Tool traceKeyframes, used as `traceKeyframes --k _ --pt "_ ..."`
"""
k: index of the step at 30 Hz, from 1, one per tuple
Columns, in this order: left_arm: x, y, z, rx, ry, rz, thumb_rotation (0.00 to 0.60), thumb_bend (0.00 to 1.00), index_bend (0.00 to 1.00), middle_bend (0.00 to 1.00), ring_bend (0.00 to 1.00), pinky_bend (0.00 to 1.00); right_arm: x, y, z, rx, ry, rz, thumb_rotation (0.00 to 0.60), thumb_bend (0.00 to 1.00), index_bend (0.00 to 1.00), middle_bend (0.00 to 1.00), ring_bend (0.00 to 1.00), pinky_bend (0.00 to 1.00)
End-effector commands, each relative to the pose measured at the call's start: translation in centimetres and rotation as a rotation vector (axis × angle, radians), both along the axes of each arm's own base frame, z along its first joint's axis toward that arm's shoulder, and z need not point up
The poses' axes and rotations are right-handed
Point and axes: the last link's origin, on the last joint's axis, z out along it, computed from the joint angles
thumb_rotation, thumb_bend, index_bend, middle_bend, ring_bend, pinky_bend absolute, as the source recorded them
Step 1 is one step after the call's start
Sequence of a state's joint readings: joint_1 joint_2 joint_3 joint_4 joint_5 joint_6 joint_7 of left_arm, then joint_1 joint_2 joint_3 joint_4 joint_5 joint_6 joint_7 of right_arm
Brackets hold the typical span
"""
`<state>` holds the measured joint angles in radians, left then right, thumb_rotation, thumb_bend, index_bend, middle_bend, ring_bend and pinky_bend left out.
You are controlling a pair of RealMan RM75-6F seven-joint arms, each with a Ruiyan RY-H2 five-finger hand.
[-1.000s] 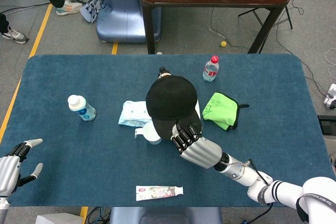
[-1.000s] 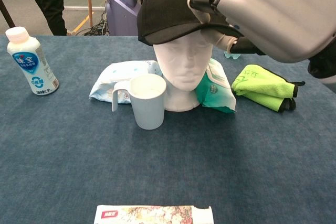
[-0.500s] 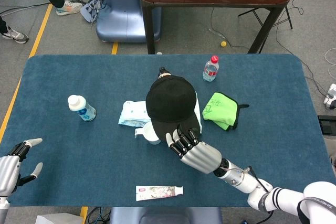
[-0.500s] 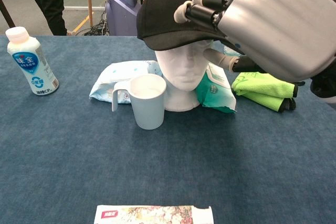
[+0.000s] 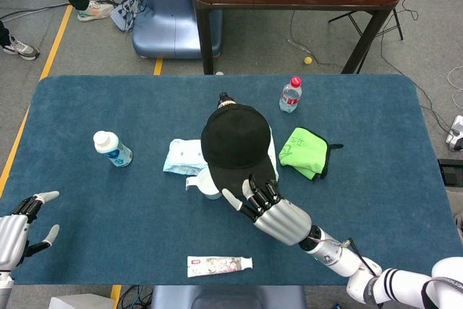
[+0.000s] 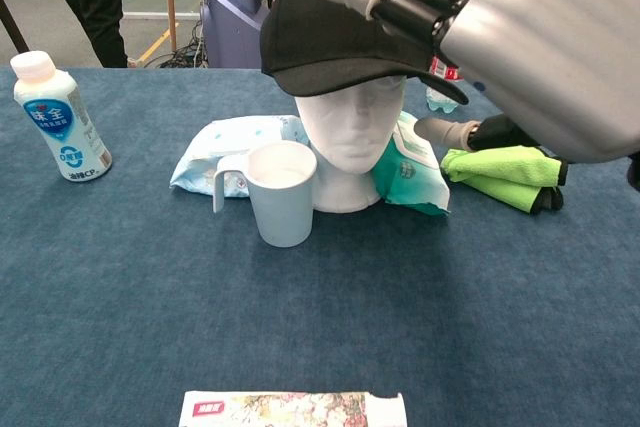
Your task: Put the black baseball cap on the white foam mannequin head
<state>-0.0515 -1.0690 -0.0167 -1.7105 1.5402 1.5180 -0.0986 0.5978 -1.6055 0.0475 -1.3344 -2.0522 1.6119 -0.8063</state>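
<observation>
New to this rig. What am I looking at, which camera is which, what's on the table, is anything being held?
It is a two-armed robot with five-finger metal hands, steered by a person. The head view looks down on the blue table; the chest view looks across it from above the table top.

The black baseball cap sits on the white foam mannequin head. The right hand hovers by the brim with fingers spread, holding nothing. The left hand is open at the table's near corner.

Also there: a white mug, wet-wipe packs, a green cloth, a white bottle, a red-capped water bottle and a printed tube.
</observation>
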Motion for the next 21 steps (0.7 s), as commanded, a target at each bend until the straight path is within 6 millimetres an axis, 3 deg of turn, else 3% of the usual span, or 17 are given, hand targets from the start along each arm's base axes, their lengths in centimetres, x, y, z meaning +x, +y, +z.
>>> traceKeyframes --k 1,13,21 --pt "0.0 0.0 0.0 -0.001 0.001 -0.001 0.6 0.31 0.23 0.26 0.24 0.42 -0.3 0.8 1.5 -0.019 0.005 -0.012 0.6 0.05 0.07 0.4 0.29 0.55" --pt "0.0 0.0 -0.3 -0.006 0.014 0.0 0.6 0.31 0.23 0.26 0.24 0.42 -3.5 3.7 7.4 -0.076 0.122 -0.16 0.6 0.05 0.06 0.39 0.28 0.5" --pt "0.0 0.1 -0.5 -0.011 0.021 0.0 0.6 0.31 0.23 0.26 0.24 0.42 -7.1 5.9 10.3 -0.082 0.022 -0.444 0.6 0.06 0.21 0.38 0.28 0.5"
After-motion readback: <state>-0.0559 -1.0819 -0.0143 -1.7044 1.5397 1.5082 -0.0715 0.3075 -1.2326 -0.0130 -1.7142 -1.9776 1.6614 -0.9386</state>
